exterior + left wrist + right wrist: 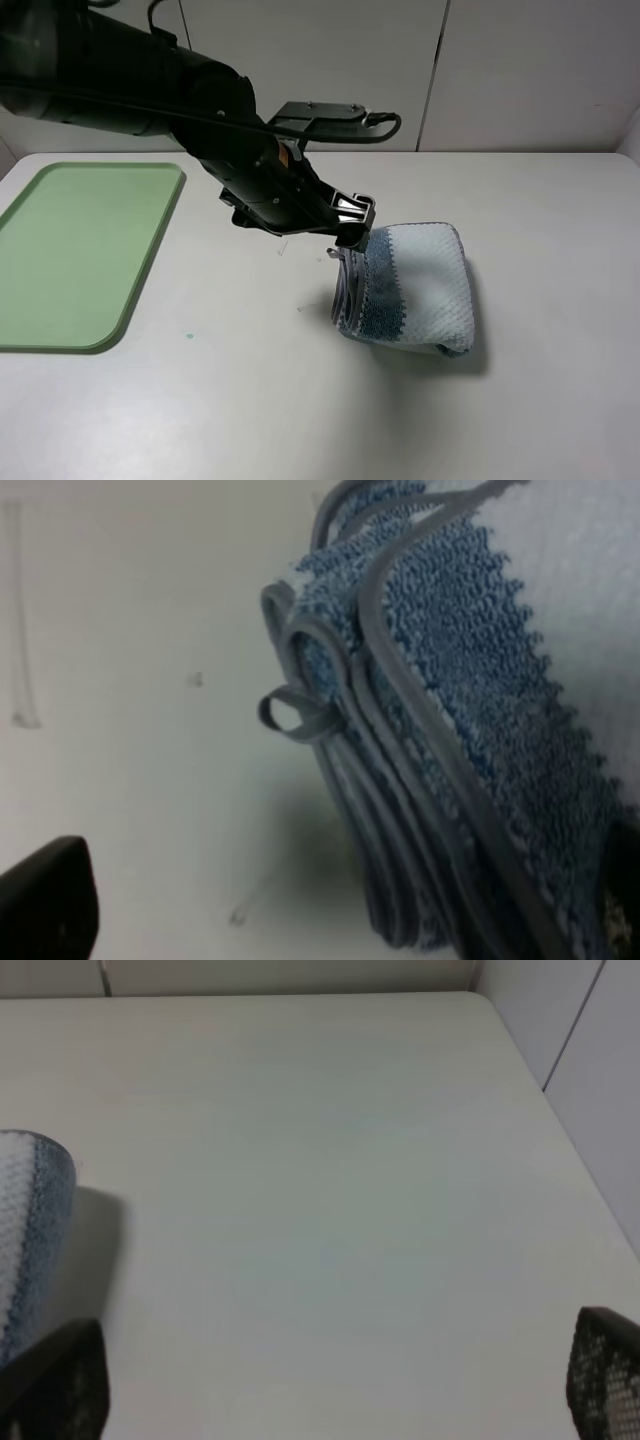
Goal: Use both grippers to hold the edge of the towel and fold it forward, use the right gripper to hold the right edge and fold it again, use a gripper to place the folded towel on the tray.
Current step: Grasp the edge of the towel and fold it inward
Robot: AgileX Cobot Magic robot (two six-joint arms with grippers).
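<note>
Grey loop (295, 712) on the towel (415, 290) shows in left wrist view; all jaws stand released.

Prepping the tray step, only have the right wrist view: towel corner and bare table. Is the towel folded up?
Observer: Yes, the towel is a thick folded stack on the table.
Operator: Left pincer?
Observer: Left pincer is open, jaws either side of the towel's bound edges.
Operator: Tray?
Observer: Tray lies far left; the towel is not on it.
</note>
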